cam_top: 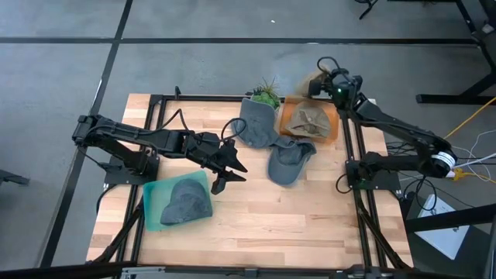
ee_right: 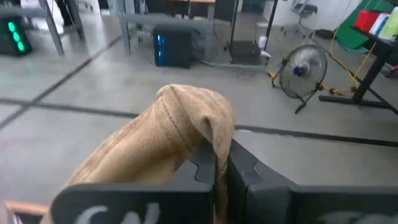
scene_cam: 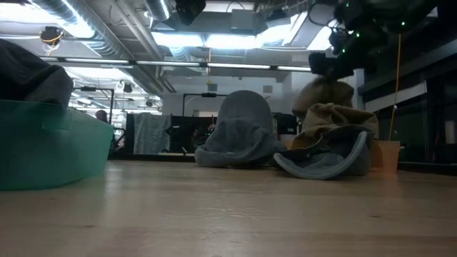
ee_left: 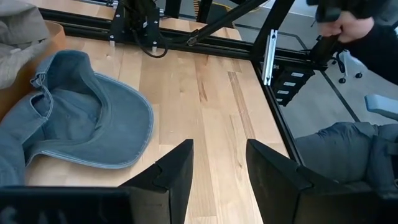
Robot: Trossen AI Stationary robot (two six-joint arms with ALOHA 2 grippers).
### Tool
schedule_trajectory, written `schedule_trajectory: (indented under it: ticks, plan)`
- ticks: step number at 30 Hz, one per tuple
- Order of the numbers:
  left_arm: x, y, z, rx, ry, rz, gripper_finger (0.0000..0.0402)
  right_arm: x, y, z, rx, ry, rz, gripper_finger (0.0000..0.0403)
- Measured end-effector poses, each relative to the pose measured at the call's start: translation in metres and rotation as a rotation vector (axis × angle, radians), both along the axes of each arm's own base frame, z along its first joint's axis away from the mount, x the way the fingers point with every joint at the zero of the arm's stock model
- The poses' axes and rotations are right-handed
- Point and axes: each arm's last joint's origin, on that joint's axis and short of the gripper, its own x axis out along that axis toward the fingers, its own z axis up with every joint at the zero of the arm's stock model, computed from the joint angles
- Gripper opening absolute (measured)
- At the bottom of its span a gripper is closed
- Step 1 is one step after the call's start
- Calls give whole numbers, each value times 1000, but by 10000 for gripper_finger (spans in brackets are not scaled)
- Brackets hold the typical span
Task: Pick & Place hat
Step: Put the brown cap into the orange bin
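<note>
- Your right gripper point(ee_right: 221, 163) is clamped on a fold of the tan hat point(ee_right: 163, 134), holding it up over the far right of the table near the orange bin point(cam_top: 288, 116). The height looks meant to let the cloth hang clear of the rim before you drop it in.
- That orange bin already holds a tan hat point(cam_top: 311, 121), so it seems to be the place for tan ones.
- Your left gripper point(cam_top: 226, 172) hovers with fingers spread and nothing between them, between the teal bin point(cam_top: 152, 203) and the blue-grey cap point(cam_top: 290, 160), probably lined up for that cap next.
- A grey hat point(cam_top: 187, 201) lies in the teal bin.
- Another grey hat point(cam_top: 256, 124) sits at the far edge beside a small plant point(cam_top: 267, 93), not yet sorted.
</note>
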Motion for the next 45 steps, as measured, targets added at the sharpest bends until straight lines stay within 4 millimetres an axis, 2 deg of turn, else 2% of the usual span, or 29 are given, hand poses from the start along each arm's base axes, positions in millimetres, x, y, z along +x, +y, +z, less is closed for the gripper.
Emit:
schedule_trajectory:
  ticks: [8, 11, 18, 25, 29, 38, 45]
  plan:
    - [0, 1, 0, 17, -2, 32, 143, -3, 7, -33, 139, 127, 39, 8]
    - [0, 1, 0, 19, -3, 37, 143, 0, 13, -38, 182, 165, 91, 8]
    - [0, 1, 0, 20, -2, 38, 143, 9, 35, -31, 158, 257, 235, 8]
    - [0, 1, 0, 50, -9, 23, 143, -3, 59, -32, 215, 448, 324, 8]
    - [0, 1, 0, 52, -9, 24, 143, -10, 71, -25, 193, 489, 378, 8]
    - [0, 1, 0, 56, -9, 32, 143, -27, 96, -5, 80, 458, 498, 8]
    - [0, 1, 0, 56, -10, 33, 143, -36, 105, -14, 195, 470, 626, 8]
